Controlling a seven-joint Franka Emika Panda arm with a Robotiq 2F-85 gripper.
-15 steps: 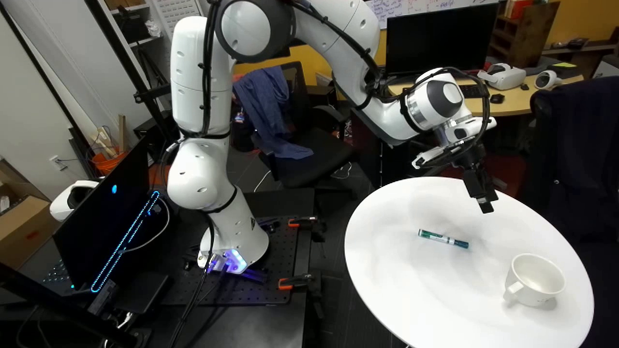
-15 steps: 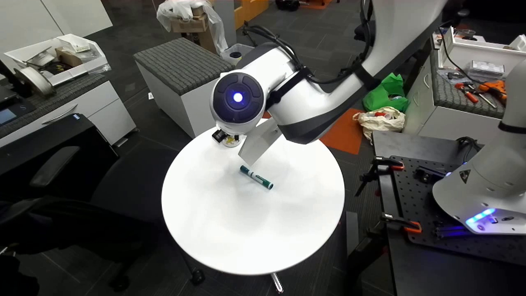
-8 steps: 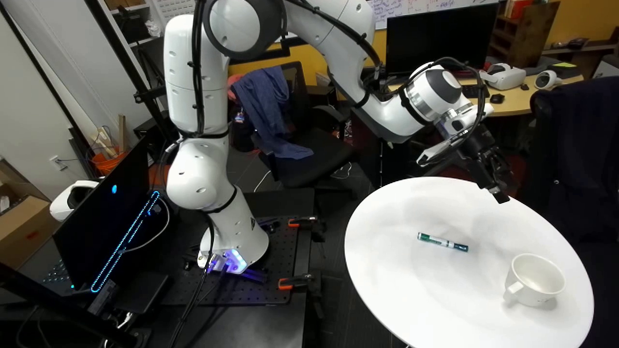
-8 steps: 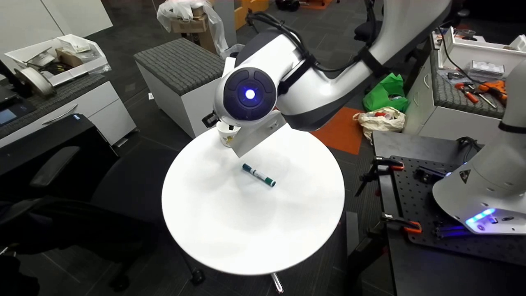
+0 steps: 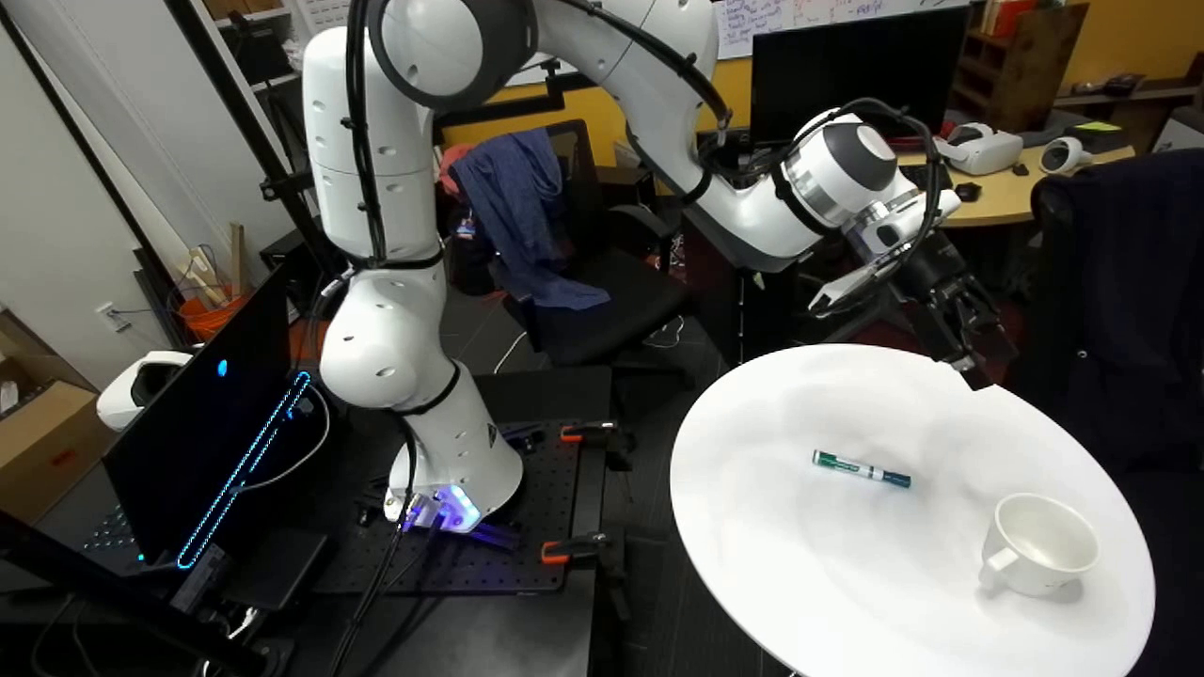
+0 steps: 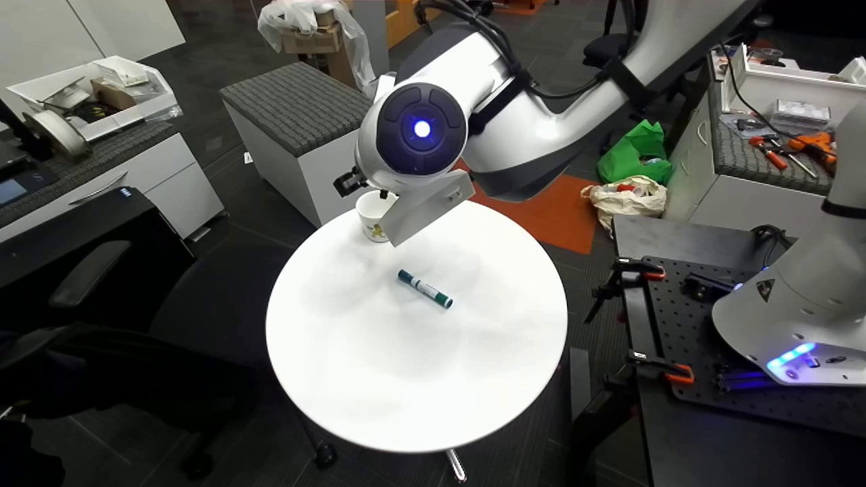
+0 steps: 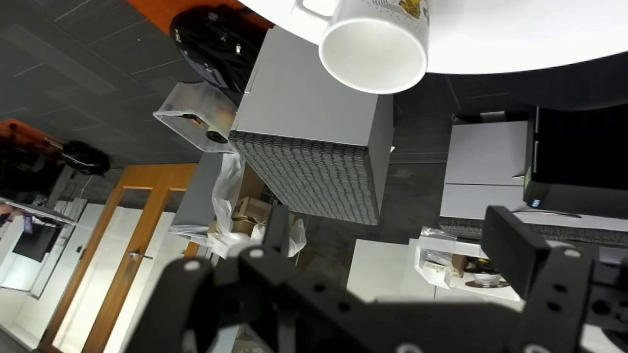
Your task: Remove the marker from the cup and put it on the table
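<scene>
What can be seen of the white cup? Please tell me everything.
The cup is a smooth white mug, ceramic-looking, with a side handle and a round open mouth. On its outer wall the wrist view shows part of a printed design with a yellow-brown patch. It stands upright on the round white table, near the edge. Its visible inside is bare white; only the table appears to touch it.
</scene>
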